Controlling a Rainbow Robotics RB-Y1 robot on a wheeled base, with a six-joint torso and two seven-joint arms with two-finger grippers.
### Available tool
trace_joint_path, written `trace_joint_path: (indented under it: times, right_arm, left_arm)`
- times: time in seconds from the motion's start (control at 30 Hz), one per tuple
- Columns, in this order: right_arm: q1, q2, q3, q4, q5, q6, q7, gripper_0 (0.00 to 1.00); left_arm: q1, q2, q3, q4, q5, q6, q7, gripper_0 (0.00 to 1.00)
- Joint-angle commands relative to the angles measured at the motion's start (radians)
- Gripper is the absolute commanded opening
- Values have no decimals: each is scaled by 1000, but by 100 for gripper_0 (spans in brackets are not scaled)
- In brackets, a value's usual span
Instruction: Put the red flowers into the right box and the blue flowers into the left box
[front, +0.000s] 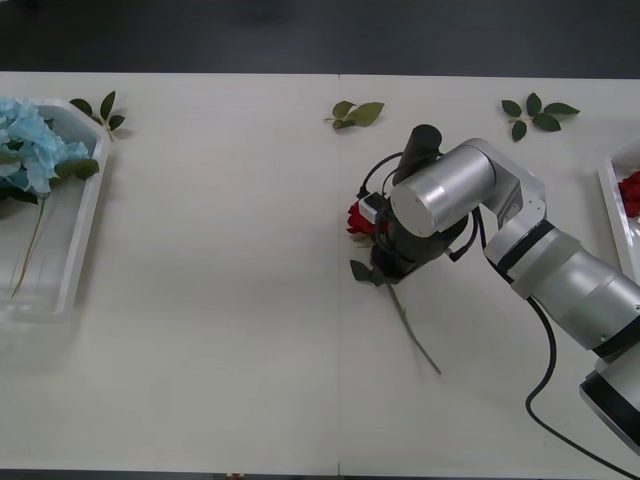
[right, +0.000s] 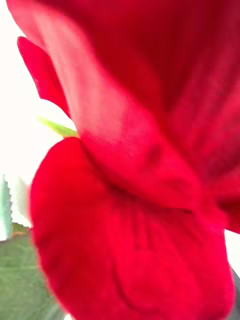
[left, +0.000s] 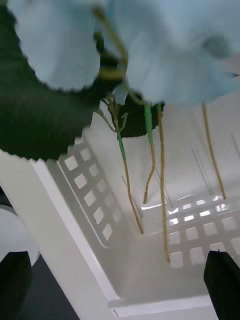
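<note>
A red rose (front: 360, 218) is seen lying on the white bench (front: 220, 300) a little right of its middle, with its bloom toward the far edge and its thin green stem running toward the near edge. The right arm is reached in from the near right corner and bent down over the rose, so that the right pincer (front: 385, 245) is placed at the bloom and the top of the stem. Whether this pincer is clenched on the flower or released cannot be told, since its fingers are hidden by the wrist; in the right wrist view the red petals (right: 140, 200) are pressed close against the camera.

The right box (front: 618, 200) is set at the right edge of the bench, and some red is seen inside it. The left box (front: 85, 215) is set at the left edge, with the blue flowers (front: 30, 140) laid in it, blooms toward the far edge. In the left wrist view the left pincer (left: 120, 280) is held released above the slotted wall of this box, its black fingers (left: 222, 280) spread apart, with the pale-blue blooms and their stems close before it.

Three loose leaf sprigs (front: 357, 113) are scattered along the far edge.
</note>
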Motion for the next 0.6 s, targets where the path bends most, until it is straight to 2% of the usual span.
trace_joint_path:
  times: [0.03, 0.33, 0.4, 0.5, 0.53, 0.6]
  right_arm:
    - [10, 14, -14, -16, 9, -31, -1, 88]
    - [30, 15, -14, -16, 11, -82, 17, 88]
    - [30, 15, -14, -16, 9, -85, 22, 80]
    - [35, 15, -14, -16, 11, -94, 30, 44]
    - [35, 14, -14, -16, 12, -97, 31, 39]
    - [36, 15, -14, -16, 14, -105, 34, 19]
  left_arm:
    - [0, 20, 49, -68, 107, 98, -111, 100]
    - [-2, 30, 41, -68, 451, 172, -269, 100]
    - [6, 33, 33, -68, 543, 173, -279, 100]
    - [17, 37, 6, -68, 691, 172, -279, 100]
    - [20, 40, -2, -68, 719, 173, -279, 100]
    - [30, 46, -34, -68, 823, 173, -279, 100]
